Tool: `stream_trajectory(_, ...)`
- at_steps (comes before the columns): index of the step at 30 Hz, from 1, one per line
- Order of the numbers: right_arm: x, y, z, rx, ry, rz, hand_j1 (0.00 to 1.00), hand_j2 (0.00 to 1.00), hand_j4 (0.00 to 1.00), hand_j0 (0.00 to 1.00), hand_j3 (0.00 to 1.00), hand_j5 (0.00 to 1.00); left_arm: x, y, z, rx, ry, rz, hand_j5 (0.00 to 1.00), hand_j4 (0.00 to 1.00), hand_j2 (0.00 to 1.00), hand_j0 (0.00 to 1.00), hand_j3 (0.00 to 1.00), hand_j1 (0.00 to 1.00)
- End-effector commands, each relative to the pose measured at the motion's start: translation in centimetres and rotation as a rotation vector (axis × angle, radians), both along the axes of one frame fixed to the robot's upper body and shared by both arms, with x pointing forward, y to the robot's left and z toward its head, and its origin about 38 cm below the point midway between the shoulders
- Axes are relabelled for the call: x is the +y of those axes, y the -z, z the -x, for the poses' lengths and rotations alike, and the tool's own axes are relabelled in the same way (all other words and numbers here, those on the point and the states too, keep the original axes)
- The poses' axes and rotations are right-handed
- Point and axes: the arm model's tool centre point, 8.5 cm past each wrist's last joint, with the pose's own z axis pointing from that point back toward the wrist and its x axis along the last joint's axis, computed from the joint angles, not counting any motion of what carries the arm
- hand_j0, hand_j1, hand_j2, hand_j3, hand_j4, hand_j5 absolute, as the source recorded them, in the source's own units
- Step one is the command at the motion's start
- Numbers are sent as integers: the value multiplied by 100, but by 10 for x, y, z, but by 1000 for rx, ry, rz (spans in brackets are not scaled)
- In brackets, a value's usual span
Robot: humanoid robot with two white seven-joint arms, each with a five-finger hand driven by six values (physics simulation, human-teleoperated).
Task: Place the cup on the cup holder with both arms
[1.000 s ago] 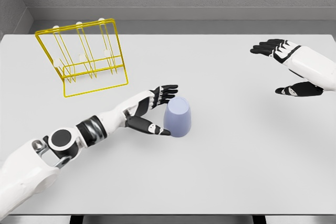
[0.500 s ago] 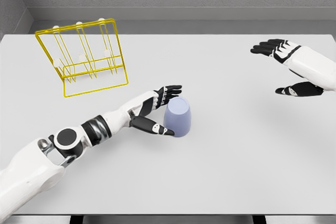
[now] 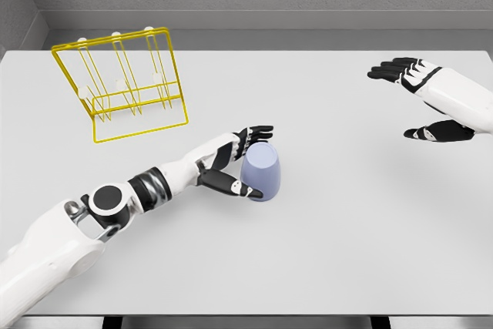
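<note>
A lavender cup [image 3: 266, 176] stands upside down on the white table [image 3: 347, 236], just right of centre. My left hand [image 3: 262, 162] reaches it from the lower left. Its fingers [image 3: 256, 132] spread behind the cup's top and its thumb [image 3: 235, 186] lies along the cup's front left side, near the base. The hand is open around the cup, and the cup rests on the table. The yellow wire cup holder [image 3: 141, 132] stands tilted at the back left. My right hand [image 3: 397, 102] hovers open at the far right, well away from the cup.
A grey wall runs behind the table's far edge. The table's near edge shows at the bottom of the view. My left forearm [image 3: 146, 188] lies across the table between the cup holder and the near edge.
My left arm has slid a little to the right and forward, bringing the fingers further behind the cup and the thumb across its front. The cup and right hand have stayed put.
</note>
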Motion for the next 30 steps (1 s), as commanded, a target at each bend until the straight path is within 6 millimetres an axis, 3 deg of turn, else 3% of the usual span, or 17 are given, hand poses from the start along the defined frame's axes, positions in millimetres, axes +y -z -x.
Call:
stream_trajectory(1,0,-1,0,0,-1,-7,100,100,100,100,100,100,0,1,0,5,-2,1,100,100,100,100,100,100)
stream_trajectory(20,1,-1,0,-1,-2,-7,100,100,100,100,100,100,-6,10,-1,27,-6,5,100,100,100,100,100,100)
stream_trajectory(23,0,-2,0,-2,-1,-7,100,100,100,100,100,100,-6,10,-2,29,-9,6,93,93,93,93,93,93)
stream_trajectory(28,1,-2,1,-2,-3,-6,100,100,100,100,100,100,-8,9,-3,27,-12,21,70,70,70,70,70,70)
stream_trajectory(30,1,-2,1,-2,-3,-6,100,100,100,100,100,100,-8,9,-2,26,-11,23,69,69,69,69,69,69)
